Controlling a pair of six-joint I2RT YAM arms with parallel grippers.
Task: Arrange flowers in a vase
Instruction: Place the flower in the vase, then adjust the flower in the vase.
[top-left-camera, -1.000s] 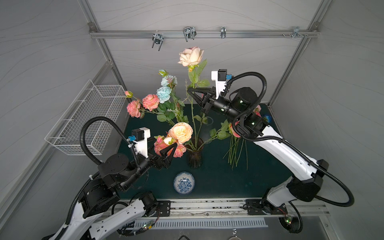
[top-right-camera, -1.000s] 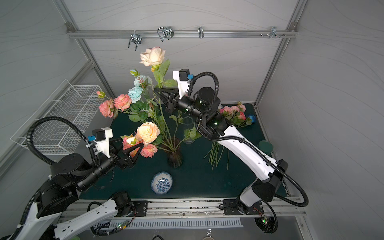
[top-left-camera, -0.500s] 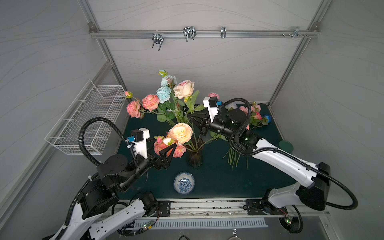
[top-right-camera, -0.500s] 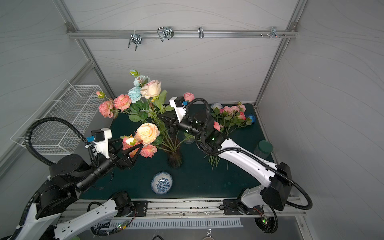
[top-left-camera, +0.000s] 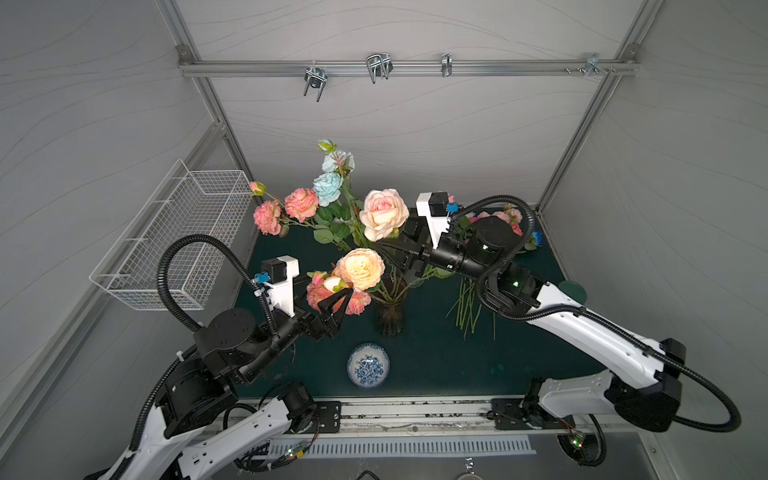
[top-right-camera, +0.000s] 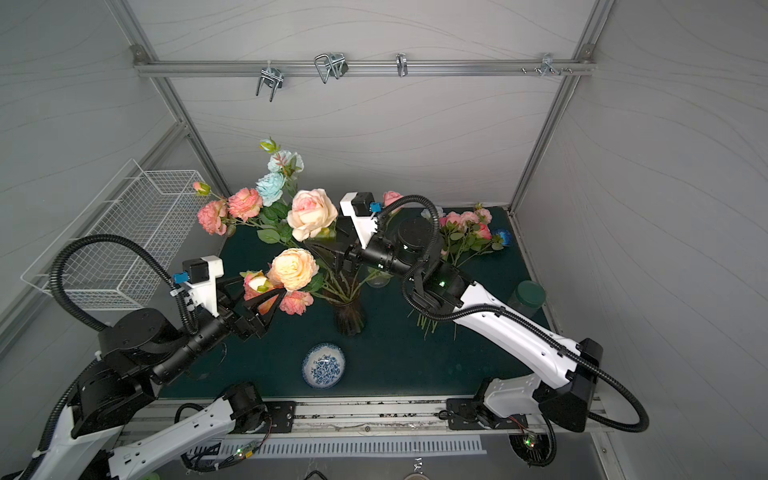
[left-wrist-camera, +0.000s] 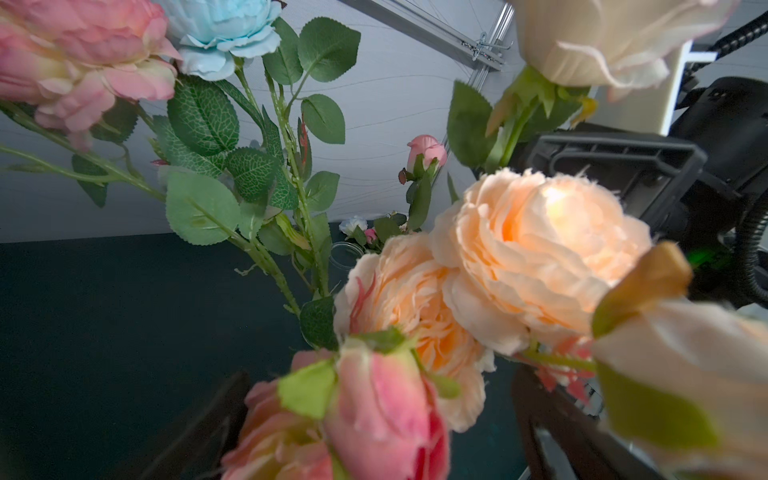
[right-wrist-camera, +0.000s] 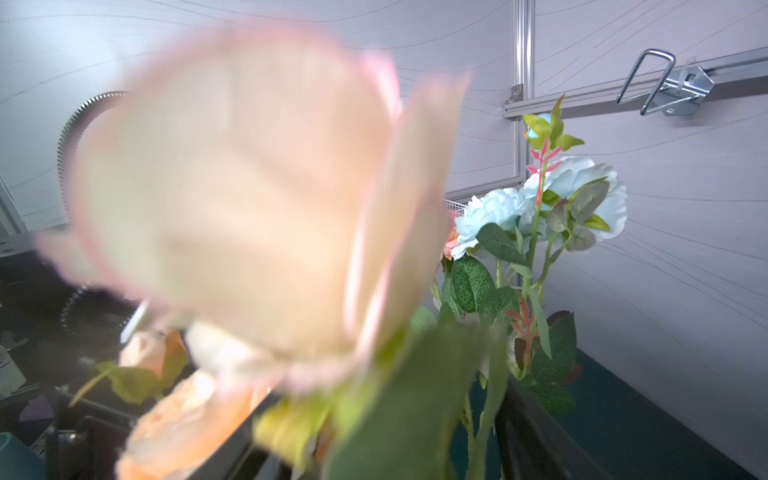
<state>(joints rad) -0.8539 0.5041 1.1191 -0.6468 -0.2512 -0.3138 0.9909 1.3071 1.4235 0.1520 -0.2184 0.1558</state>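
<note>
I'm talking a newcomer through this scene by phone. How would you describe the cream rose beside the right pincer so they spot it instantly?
Find the dark vase midway across the green mat. Of the heads above it, take the one right beside the right pincer: the cream rose, smooth cupped petals edged pink, unlike the ruffled peach bloom and pale blue ones.

Robot lab test cell: grey panel walls (top-left-camera: 415, 137) in an aluminium frame (top-left-camera: 249, 68), metal hooks (top-left-camera: 377, 68) overhead, white wire basket (top-left-camera: 178, 241) on one side wall, dark green mat (top-left-camera: 436, 357), arm bases bolted to a metal track (top-left-camera: 415, 413).
</note>
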